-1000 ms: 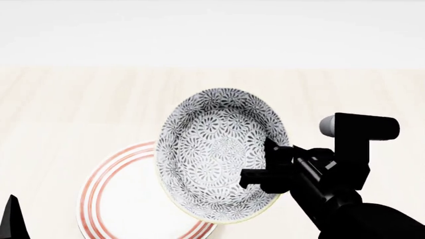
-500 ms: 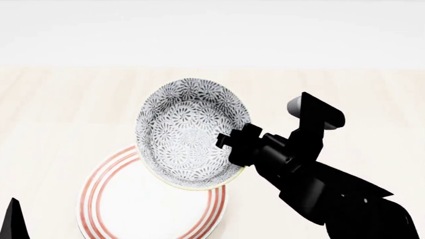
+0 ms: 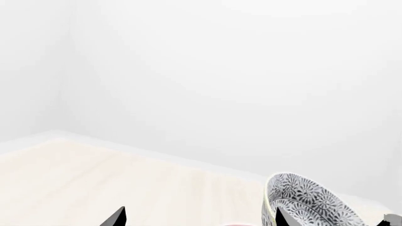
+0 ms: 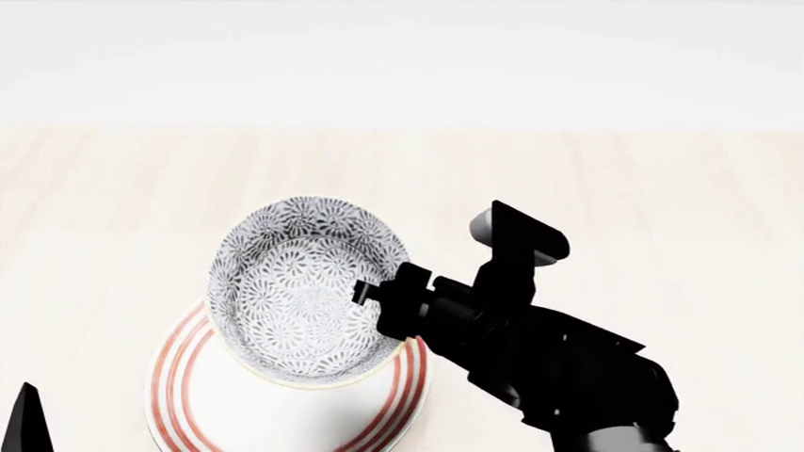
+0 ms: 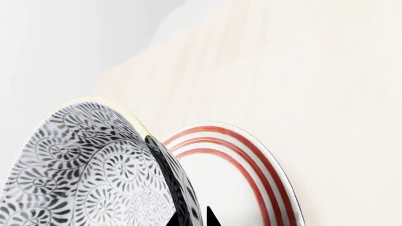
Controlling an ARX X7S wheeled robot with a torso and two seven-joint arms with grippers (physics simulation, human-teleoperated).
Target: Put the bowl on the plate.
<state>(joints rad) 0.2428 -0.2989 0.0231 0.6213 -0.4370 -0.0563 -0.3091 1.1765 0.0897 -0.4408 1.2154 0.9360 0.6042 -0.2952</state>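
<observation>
The right pincer (image 4: pixel 371 292) grips the bowl (image 4: pixel 305 287) by its rim, tilted above the plate (image 4: pixel 188 395) on the tabletop (image 4: pixel 653 188). Level it, centre it inside the red rings, then lower gently. The left pincer (image 4: pixel 25 424) is empty.

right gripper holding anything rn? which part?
Yes: the right gripper is shut on the bowl, pinching its rim on the robot's right side. Bowl hangs over the plate. Left gripper holds nothing.
</observation>
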